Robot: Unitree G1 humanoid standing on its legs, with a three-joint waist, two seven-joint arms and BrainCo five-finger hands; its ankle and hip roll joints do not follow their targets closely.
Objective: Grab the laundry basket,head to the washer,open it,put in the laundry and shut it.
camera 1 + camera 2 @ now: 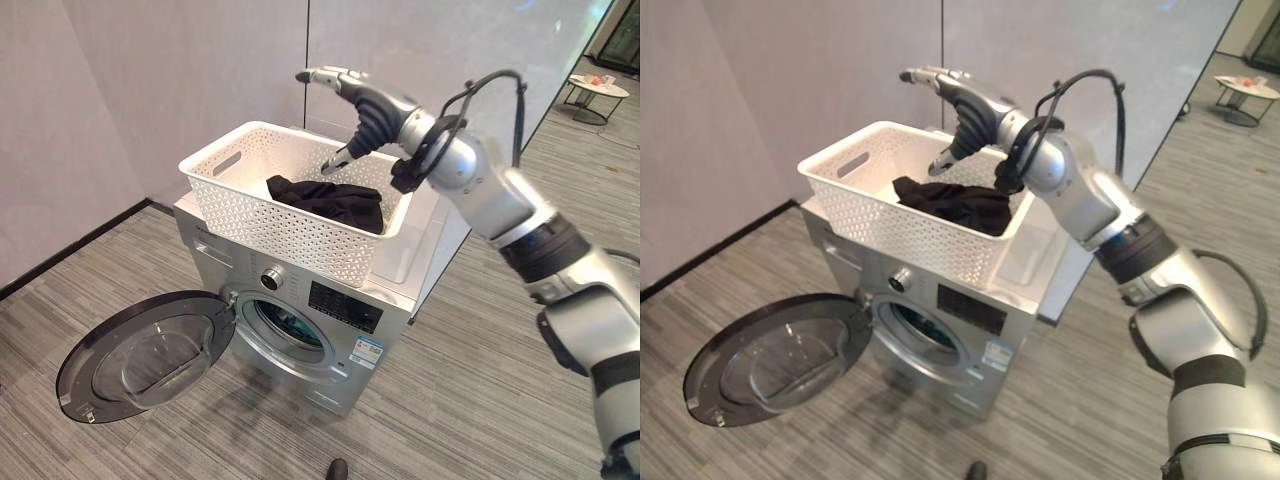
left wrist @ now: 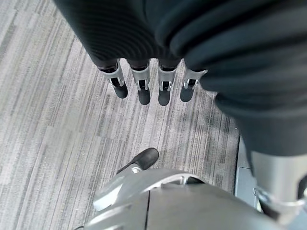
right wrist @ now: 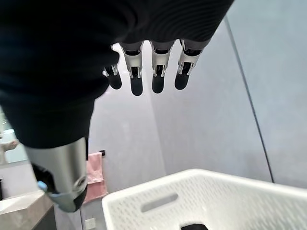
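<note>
The right hand (image 1: 345, 88), fingers straight and empty, hovers over the white laundry basket (image 1: 262, 228) atop the open washer (image 1: 300, 335); loading step, so it must next descend onto the dark garment (image 1: 330, 200).

You can't tell what the dark laundry (image 1: 330, 201) is, half hidden by the basket (image 1: 290, 232) wall; the washer (image 1: 300, 335) drum's contents stay indistinct.
</note>
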